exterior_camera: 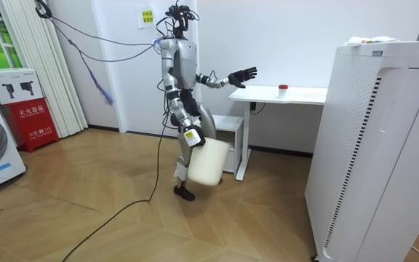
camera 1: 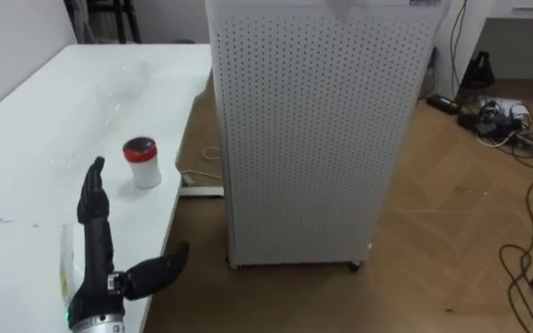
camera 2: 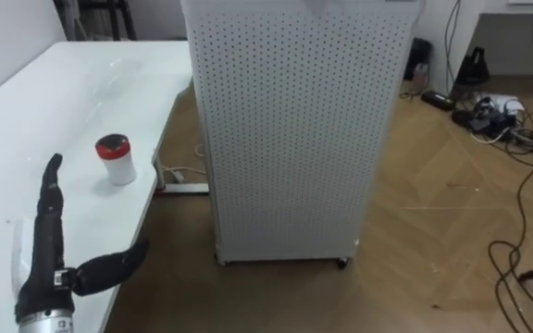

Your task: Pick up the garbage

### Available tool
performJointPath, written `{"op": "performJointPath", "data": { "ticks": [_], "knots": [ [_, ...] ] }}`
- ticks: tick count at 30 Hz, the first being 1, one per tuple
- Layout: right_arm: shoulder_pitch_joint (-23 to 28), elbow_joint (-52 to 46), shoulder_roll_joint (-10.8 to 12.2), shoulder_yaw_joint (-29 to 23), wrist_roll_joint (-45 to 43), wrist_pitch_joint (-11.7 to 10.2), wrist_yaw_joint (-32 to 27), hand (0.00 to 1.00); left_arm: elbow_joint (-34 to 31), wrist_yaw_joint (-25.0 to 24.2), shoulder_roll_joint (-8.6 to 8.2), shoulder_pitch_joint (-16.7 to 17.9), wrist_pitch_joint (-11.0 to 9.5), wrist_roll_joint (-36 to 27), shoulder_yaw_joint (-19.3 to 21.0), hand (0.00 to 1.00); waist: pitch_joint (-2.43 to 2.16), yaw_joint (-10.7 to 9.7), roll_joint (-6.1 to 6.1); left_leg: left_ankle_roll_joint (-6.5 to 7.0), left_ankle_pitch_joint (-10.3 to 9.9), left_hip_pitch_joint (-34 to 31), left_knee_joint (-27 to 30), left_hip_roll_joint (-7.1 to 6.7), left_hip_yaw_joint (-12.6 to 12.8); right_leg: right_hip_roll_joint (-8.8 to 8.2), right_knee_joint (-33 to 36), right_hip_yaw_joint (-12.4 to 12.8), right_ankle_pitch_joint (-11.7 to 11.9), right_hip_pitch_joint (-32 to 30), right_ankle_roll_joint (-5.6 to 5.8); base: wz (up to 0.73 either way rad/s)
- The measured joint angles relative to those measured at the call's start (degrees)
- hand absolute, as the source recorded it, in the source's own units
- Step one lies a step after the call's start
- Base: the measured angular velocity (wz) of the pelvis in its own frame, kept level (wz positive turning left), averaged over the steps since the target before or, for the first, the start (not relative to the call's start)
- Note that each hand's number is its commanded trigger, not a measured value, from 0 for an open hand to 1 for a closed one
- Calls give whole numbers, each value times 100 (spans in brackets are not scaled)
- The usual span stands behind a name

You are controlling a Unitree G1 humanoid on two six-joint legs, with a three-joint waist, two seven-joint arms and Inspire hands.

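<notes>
Nearest, the left hand (camera 1: 95, 252) stretched straight-fingered above the white table (camera 1: 35, 120), thumb spread, holding nothing. Beyond its fingertips, not touching, a small white jar (camera 1: 142, 164) stood upright, long axis vertical, red lid upward, near the table's edge beside a perforated white cabinet (camera 1: 313, 129). Low at the robot's side, the right hand (exterior_camera: 192, 136) hung by a white bin (exterior_camera: 207, 164), its grip impossible to tell.

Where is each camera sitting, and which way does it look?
Left eye view: on the robot's head, looking down at the white table, red-lidded jar and perforated cabinet; its open left hand shows.
Right eye view: beside it, same scene.
Room view: across the room, facing the whole standing robot, table and jar.
All share the jar and left hand.
</notes>
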Motion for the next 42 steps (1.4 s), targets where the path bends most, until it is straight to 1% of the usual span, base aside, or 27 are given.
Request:
{"op": "performJointPath", "data": {
  "ticks": [1, 2, 4, 5, 6, 7, 8, 9, 10, 11, 12, 13, 14, 15, 16, 17, 18, 19, 20, 21, 22, 23, 24, 26, 31, 35, 42],
  "knots": [
    [2, -30, 2, -4, -4, 0, -14, 100, -4, 12, -7, -1, -1, -3, 26, 0, -13, 14, -20, 30, -21, 2, -2, -1, 64, -20, -40, -20, 12, 0, 31, -20],
    [3, -100, 2, 4, -22, -10, -32, 100, -6, 48, -8, 13, -1, -6, 78, 0, -9, 86, -22, 77, -47, -4, 64, 12, 154, -54, -142, -96, 58, -8, 65, -35],
    [3, -187, -1, 133, -104, -7, -39, 100, -6, 71, 49, 26, -7, -17, 94, 0, -10, 124, -3, 83, -174, -40, 223, 10, 198, -78, -237, -32, 81, 34, 66, -31],
    [5, -217, 7, 277, -106, 3, -41, 100, -2, 60, 90, 28, -32, -23, 93, 0, 3, 152, 7, 131, -289, -179, 686, 32, 226, -72, -298, 224, 54, 164, 58, -24],
    [39, -234, 1, 395, -94, 7, -50, 100, 4, 3, 85, 78, -51, -48, 96, 0, 22, 233, 13, 184, -371, -392, 959, -36, 197, -98, -342, 535, 23, 326, 57, -29],
    [46, -238, -32, 447, -87, 9, -50, 100, -3, -22, 70, 84, -69, -39, 94, 0, 10, 283, 10, 170, -359, -416, 773, -96, 171, -150, -330, 666, -49, 341, 79, -29],
    [50, -299, -120, 465, -69, 61, -37, 100, -55, -44, 34, 77, -101, -55, 94, 0, 1, 313, 59, 157, -228, -421, 313, -232, 116, -240, -146, 657, -274, 333, 172, -22],
    [95, -353, -115, 486, -63, 138, -55, 100, -56, -53, 81, 65, -144, -87, 97, 0, -27, 356, -29, 286, -247, -363, 496, -437, 146, -508, 392, 553, -597, 273, 313, -8],
    [135, -385, -112, 496, -66, 141, -49, 100, -56, -58, 87, 59, -143, -90, 104, 0, -54, 362, -87, 357, -371, -331, 590, -542, 173, -633, 686, 450, -695, 208, 357, 6],
    [140, -391, -129, 477, -74, 142, -86, 100, -57, -41, 51, 55, -144, -98, 118, 0, -50, 366, -87, 459, -597, -244, 769, -639, 189, -838, 1526, 288, -652, -5, 396, 18],
    [135, -427, -129, 428, -71, 169, -145, 100, -53, -2, 61, 52, -149, -98, 115, 0, -39, 368, -72, 511, -731, -105, 849, -705, 194, -993, 2301, 328, -351, -250, 401, 19],
    [135, -454, -126, 423, -64, 195, -171, 100, -44, 21, 61, 50, -152, -99, 117, 0, -36, 367, -61, 564, -790, -22, 864, -714, 183, -1022, 2629, 355, -130, -342, 398, 20],
    [137, -515, -127, 422, -76, 211, -189, 100, -17, 67, 62, 48, -164, -91, 131, 0, -3, 350, -11, 606, -910, 163, 848, -746, 59, -1044, 3130, 396, 355, -514, 354, 28],
    [134, -611, -125, 430, -73, 213, -166, 100, 2, 128, 77, 49, -167, -89, 137, 0, 27, 315, 106, 615, -982, 265, 818, -720, -108, -910, 3285, 435, 333, -656, 322, 29],
    [119, -658, -127, 430, -57, 205, -157, 100, 0, 157, 76, 39, -171, -89, 141, 0, 31, 312, 153, 573, -985, 280, 810, -671, -162, -821, 3256, 458, 181, -800, 322, 42],
    [102, -754, -128, 432, 14, 195, -162, 100, 2, 185, 80, 8, -185, -99, 124, 0, 48, 273, 194, 551, -971, 311, 774, -618, -286, -648, 2957, 436, -32, -1050, 325, 58],
    [115, -848, -127, 434, 92, 186, -157, 100, 2, 193, 83, -6, -193, -103, 117, 0, 59, 225, 225, 562, -967, 301, 731, -611, -408, -543, 2326, 376, -96, -1200, 355, 63],
    [111, -869, -125, 434, 92, 181, -161, 100, 3, 206, 83, -6, -193, -116, 112, 0, 61, 195, 225, 559, -969, 290, 718, -620, -476, -506, 1936, 354, -91, -1259, 357, 69],
    [108, -905, -117, 435, 59, 181, -162, 100, 7, 239, 81, -5, -189, -158, 106, 0, 56, 149, 203, 532, -983, 294, 679, -670, -608, -452, 1151, 352, 50, -1322, 336, 60],
    [119, -936, -109, 432, -41, 192, -158, 100, 41, 244, 61, 5, -189, -165, 115, 0, 42, 128, 156, 485, -1010, 360, 618, -720, -687, -389, 799, 387, 529, -1317, 271, 52],
    [124, -942, -106, 432, -108, 204, -152, 100, 73, 243, 38, 28, -188, -166, 114, 0, 11, 135, 166, 460, -1020, 404, 550, -706, -726, -350, 687, 377, 540, -1244, 259, 29],
    [117, -1024, -97, 432, -122, 225, -141, 100, 80, 244, 41, 64, -187, -166, 117, 0, 1, 176, 165, 402, -1002, 517, 386, -665, -794, -283, 518, 287, 564, -1091, 207, 17],
    [118, -1136, -103, 432, -119, 222, -95, 100, 80, 244, 45, 69, -187, -165, 121, 0, 6, 177, 133, 353, -972, 623, 239, -648, -845, -260, 377, 188, 574, -983, 189, 17],
    [117, -1279, -118, 432, -118, 222, -63, 100, 79, 243, 45, 83, -187, -163, 118, 0, 2, 186, 99, 317, -949, 738, 108, -594, -908, -193, 178, 128, 588, -838, 161, 11],
    [172, -1391, -125, 434, -117, 221, -24, 100, 69, 235, 53, 98, -185, -160, 120, 0, 9, 293, -8, 278, -927, 1026, -182, -535, -914, -95, -165, 146, 603, -533, 136, -4],
    [257, -1391, -123, 429, -136, 221, -23, 100, -51, 145, 69, 175, -170, -160, 136, 0, -22, 326, -85, 273, -924, 1105, -340, -539, -934, -81, -358, 110, 605, -432, 135, 3],
    [335, -1375, -120, 431, -355, 221, 90, 100, -51, -110, 77, 315, -147, -206, 139, 0, -18, 413, -103, 273, -924, 1374, -539, -548, -947, -78, -543, 78, 620, -159, 152, 1]
  ]
}}
